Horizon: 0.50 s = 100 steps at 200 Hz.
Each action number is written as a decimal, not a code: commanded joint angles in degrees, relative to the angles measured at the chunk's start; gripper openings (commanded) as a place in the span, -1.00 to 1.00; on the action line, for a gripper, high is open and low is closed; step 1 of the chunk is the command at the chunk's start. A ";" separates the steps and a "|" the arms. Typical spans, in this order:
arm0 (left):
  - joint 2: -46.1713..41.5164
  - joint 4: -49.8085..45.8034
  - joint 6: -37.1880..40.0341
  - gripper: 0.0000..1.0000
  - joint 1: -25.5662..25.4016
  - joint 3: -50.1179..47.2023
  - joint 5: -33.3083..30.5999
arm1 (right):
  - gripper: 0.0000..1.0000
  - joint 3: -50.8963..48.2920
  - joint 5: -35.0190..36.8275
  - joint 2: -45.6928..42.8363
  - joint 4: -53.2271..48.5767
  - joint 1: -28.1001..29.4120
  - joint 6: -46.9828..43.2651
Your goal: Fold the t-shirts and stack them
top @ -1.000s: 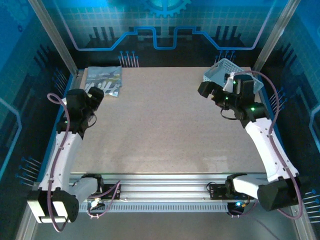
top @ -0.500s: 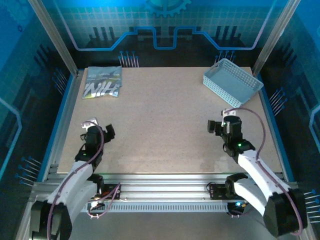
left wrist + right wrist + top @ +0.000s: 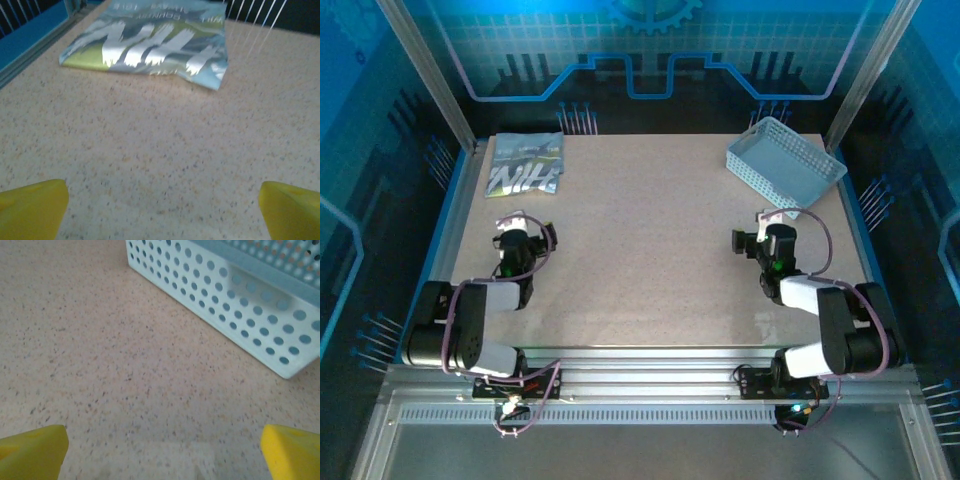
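Grey-blue t-shirt [image 3: 527,165], white lettering; pale perforated basket [image 3: 762,182].

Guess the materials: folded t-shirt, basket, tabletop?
t-shirt: soft cloth, probably cotton knit; limp, rumpled edges, with white print that looks slightly glossy.
basket: moulded plastic with a slight sheen; regular round holes in rigid walls.
tabletop: speckled beige, matte; laminate or composite stone, cannot tell which.

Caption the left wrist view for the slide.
Left gripper open and empty, folded shirt lying ahead on the speckled table.
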 commanded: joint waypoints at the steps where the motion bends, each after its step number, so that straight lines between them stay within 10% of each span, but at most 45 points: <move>1: 8.87 29.42 2.86 0.98 0.24 -7.37 4.12 | 1.00 -2.78 -3.30 3.60 15.04 -1.28 -1.04; 43: 4.81 5.58 3.50 0.98 -0.25 2.41 6.19 | 1.00 0.89 -3.86 3.92 8.28 -1.08 -1.12; 100: 5.16 5.91 4.06 0.97 -0.37 2.65 6.38 | 1.00 1.56 -2.33 4.21 7.39 0.43 -2.69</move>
